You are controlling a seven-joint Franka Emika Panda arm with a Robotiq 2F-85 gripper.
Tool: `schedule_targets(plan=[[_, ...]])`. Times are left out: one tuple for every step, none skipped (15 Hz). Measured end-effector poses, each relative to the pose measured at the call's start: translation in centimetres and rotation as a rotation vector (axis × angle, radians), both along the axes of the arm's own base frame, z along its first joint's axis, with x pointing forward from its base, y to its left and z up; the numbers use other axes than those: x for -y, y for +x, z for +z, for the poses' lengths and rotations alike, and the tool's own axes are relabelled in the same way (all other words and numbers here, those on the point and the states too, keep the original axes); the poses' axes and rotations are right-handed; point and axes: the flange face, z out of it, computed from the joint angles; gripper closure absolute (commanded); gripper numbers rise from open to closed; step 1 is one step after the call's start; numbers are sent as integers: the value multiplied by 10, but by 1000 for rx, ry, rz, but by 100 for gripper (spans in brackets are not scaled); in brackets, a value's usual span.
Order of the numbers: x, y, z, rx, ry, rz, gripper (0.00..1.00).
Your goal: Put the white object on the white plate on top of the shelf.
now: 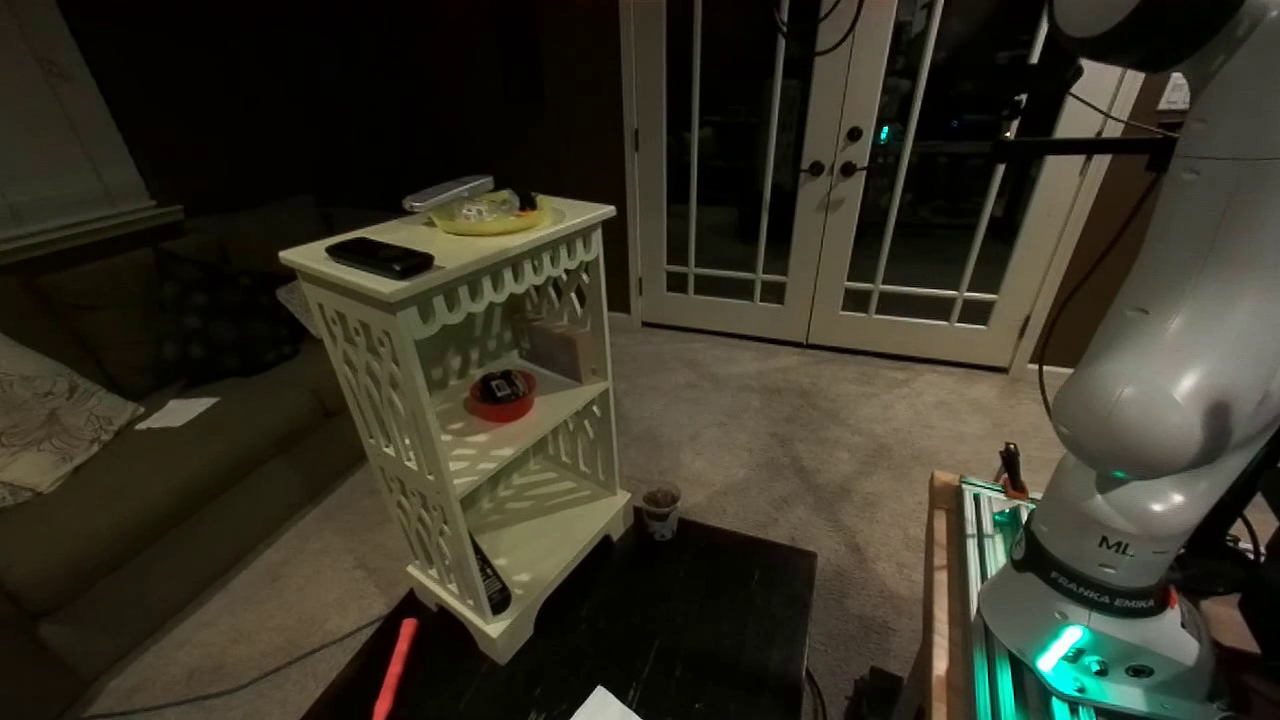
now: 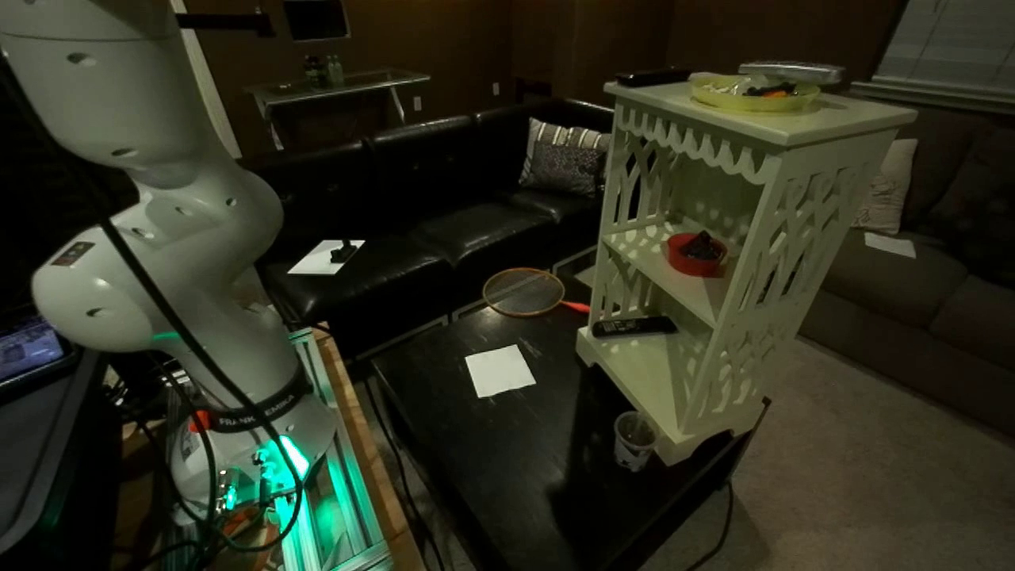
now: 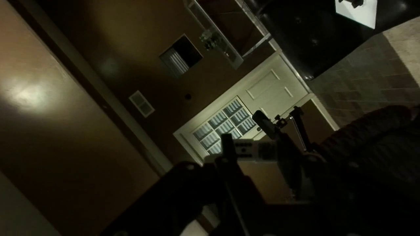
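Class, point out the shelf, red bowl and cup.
Shelf (image 1: 485, 445): in an exterior view, on its middle board.
Red bowl (image 2: 688, 265): in an exterior view, on its outer wall.
Cup (image 2: 633, 446): in an exterior view, on its side.

My base (image 2: 234, 446) stands well apart from the shelf (image 2: 749, 238): yellow plate (image 2: 737, 101) on top, red bowl (image 2: 690, 263) midway, remote (image 2: 634, 326) lowest.
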Motion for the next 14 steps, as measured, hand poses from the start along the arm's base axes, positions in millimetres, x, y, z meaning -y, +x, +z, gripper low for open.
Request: schedule_targets(plan=[[-9, -4, 7, 38, -9, 16, 89], [-15, -9, 14, 74, -13, 28, 89], [-21, -13, 19, 116, -18, 38, 89], [-25, -17, 24, 162, -14, 43, 89], [-28, -20, 27, 201, -3, 49, 89], [-32, -23, 29, 222, 6, 56, 89], [-37, -25, 29, 221, 15, 70, 89], [-47, -23, 27, 200, 33, 92, 64], [-59, -18, 22, 178, 61, 118, 64], [-69, -12, 17, 161, 85, 144, 64], [-76, -6, 12, 150, 102, 163, 89], [-78, -3, 8, 142, 111, 170, 89], [-78, -2, 7, 139, 113, 171, 89], [-76, 0, 6, 136, 104, 148, 89]])
